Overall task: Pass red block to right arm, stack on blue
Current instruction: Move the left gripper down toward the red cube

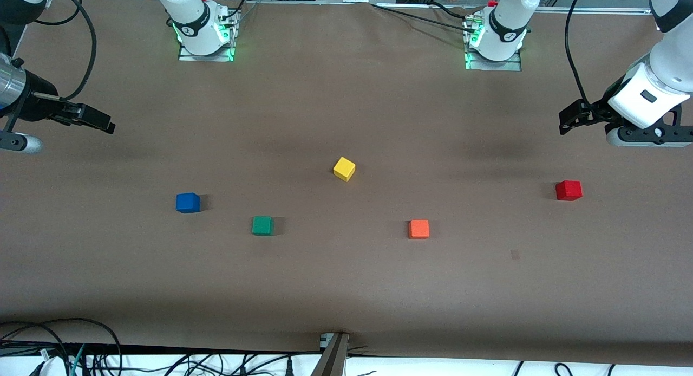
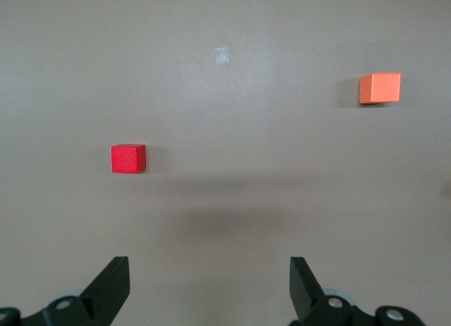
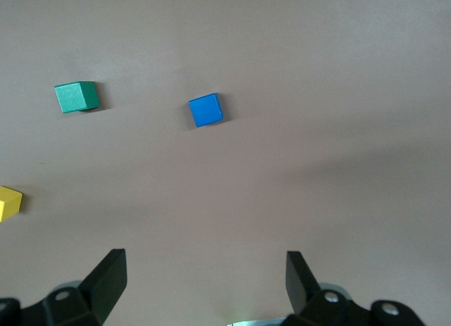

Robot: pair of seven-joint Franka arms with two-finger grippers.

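Left wrist view, open left gripper (image 2: 208,287) above table, red block (image 2: 128,158) apart

We see three cubes that aren't part of the job, all resting flat on the brown table (image 1: 346,289). The yellow cube (image 1: 344,168) sits mid-table, turned at an angle, farthest from the front camera of the three. The green cube (image 1: 262,225) lies nearer the camera, toward the right arm's end. The orange cube (image 1: 418,229) lies about level with the green one, toward the left arm's end. All three are well apart. We also note a small pale patch (image 1: 515,254) on the tabletop, near the orange cube.
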